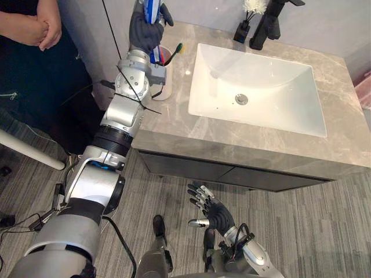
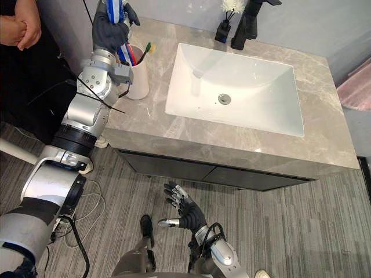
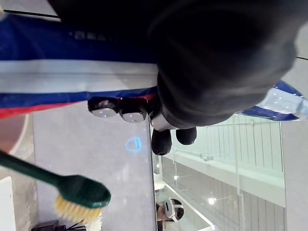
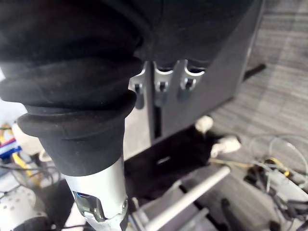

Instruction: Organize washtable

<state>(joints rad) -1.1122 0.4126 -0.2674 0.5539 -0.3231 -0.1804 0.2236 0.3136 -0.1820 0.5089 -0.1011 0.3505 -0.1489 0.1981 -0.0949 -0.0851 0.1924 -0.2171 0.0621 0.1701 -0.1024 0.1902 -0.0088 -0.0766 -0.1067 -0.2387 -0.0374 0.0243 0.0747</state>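
Left hand [image 1: 145, 30]: raised over the white cup [image 2: 138, 81] at the table's [image 1: 342, 116] back left corner, fingers curled round a blue, white and red toothpaste tube [image 3: 72, 74]. The left wrist view adds a green toothbrush [image 3: 79, 191] head with pale bristles. Right hand [image 1: 213, 211]: low before the dark cabinet [image 1: 232, 174], fingers spread, holding nothing. White sink [image 1: 255, 87]; black faucet [image 1: 268, 23].

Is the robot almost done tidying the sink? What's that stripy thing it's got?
Nearly, it looks like. Done: a green toothbrush already stands in the white cup on the countertop. In hand: the left hand grips a blue, white and red toothpaste tube right over that cup. Left: putting the tube in and letting go. The right hand hangs open below the counter.
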